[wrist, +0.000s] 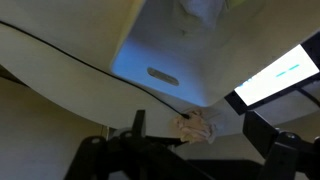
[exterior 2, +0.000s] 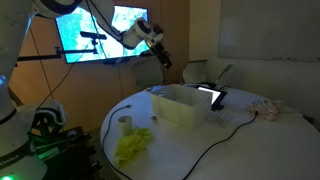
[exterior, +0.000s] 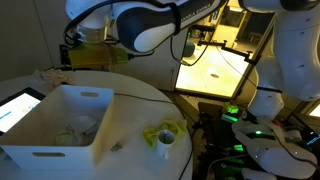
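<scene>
We see a round white table (exterior 2: 200, 155) carrying a white bin (exterior 2: 185, 105), a yellow cloth (exterior 2: 132, 148), a small cup (exterior 2: 125, 123), a black cable (wrist: 100, 72), a lit tablet (exterior 2: 212, 97) and a pinkish rag (exterior 2: 268, 110).

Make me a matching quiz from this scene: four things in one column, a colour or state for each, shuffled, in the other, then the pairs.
1 hand
2 bin
3 cloth beside the cup
4 tablet

A yellow
B screen lit
C white
D open, raised in the air

Pairs: 1-D, 2-C, 3-A, 4-B
</scene>
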`<control>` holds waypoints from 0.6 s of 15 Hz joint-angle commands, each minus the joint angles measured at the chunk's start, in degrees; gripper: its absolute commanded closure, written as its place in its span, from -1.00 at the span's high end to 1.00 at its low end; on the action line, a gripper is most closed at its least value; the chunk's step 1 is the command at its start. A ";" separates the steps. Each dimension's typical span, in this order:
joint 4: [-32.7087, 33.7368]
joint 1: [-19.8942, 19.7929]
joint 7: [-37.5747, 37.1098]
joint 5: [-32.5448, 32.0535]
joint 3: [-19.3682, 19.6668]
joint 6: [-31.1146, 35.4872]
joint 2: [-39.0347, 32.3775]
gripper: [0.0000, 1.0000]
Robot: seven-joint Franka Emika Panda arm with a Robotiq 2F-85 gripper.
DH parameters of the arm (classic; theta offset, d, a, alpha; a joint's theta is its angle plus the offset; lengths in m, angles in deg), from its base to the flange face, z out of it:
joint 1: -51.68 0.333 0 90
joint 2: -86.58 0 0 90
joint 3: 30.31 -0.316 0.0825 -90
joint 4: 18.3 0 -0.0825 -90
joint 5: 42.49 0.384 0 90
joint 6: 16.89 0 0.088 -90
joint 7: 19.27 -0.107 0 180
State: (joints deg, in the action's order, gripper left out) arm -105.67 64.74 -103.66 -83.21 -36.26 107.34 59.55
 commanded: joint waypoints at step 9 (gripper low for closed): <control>-29.20 -2.19 34.66 11.91 0.96 4.88 12.16 1.00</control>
State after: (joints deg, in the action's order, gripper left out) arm -128.34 62.30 -75.74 -71.62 -35.66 108.33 69.66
